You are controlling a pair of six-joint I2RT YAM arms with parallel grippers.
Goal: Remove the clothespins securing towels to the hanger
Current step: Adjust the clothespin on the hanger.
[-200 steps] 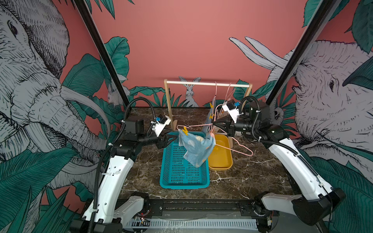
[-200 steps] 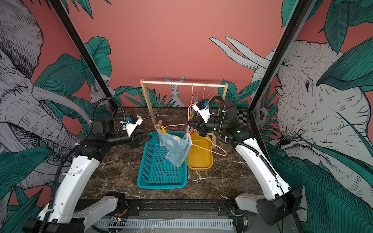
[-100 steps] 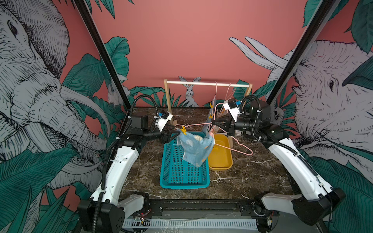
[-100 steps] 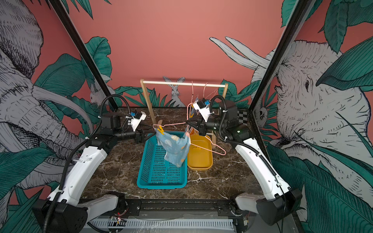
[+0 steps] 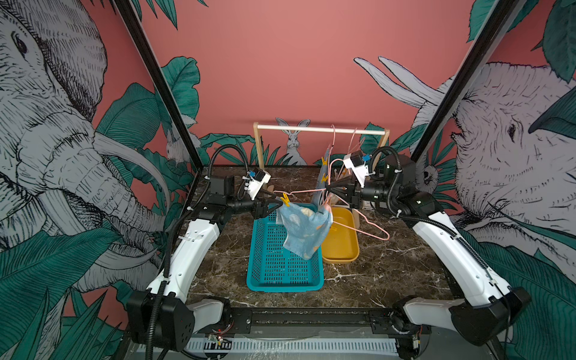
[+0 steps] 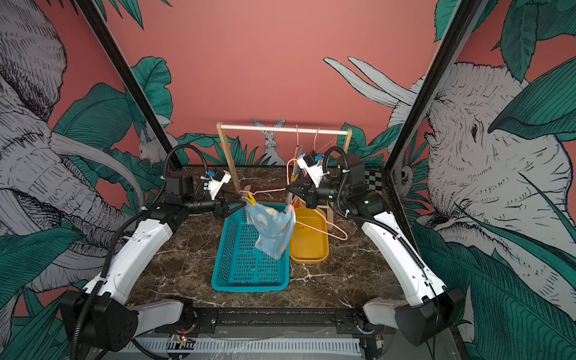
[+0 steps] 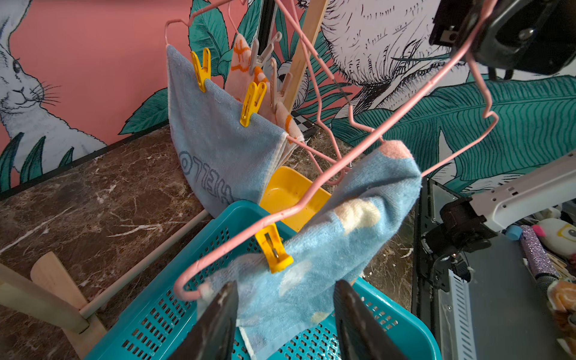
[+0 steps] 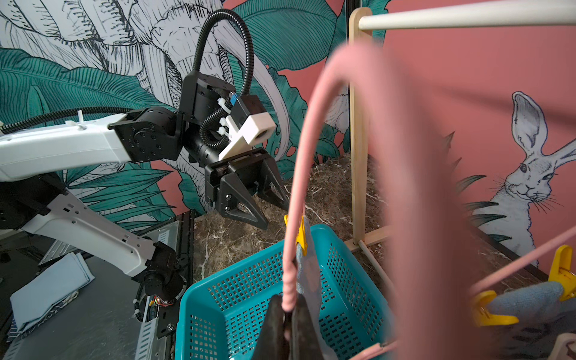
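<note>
My right gripper point(image 5: 328, 190) is shut on the wire of a pink hanger point(image 5: 307, 194) and holds it above the teal basket; the wrist view shows the wire pinched between its fingers point(image 8: 288, 307). A light blue towel with pale spots point(image 5: 305, 230) droops from that hanger. One yellow clothespin point(image 7: 272, 249) fastens it near the hanger's left end. My left gripper point(image 7: 286, 285) is open just short of that clothespin, with towel cloth showing between its fingers. In both top views the left gripper point(image 6: 241, 202) sits right beside the clothespin point(image 6: 250, 199).
A wooden rack point(image 5: 321, 129) at the back carries more pink hangers: a blue towel point(image 7: 218, 146) with two yellow clothespins point(image 7: 201, 67), and a cream and orange towel point(image 7: 246, 68) with beige clothespins point(image 7: 263, 51). Below stand the teal basket point(image 5: 253, 249) and a yellow tray point(image 5: 343, 249).
My left gripper has sunk a little and moved right, up to the yellow clothespin, and its jaws have narrowed slightly. The right gripper and the hanger have barely moved.
</note>
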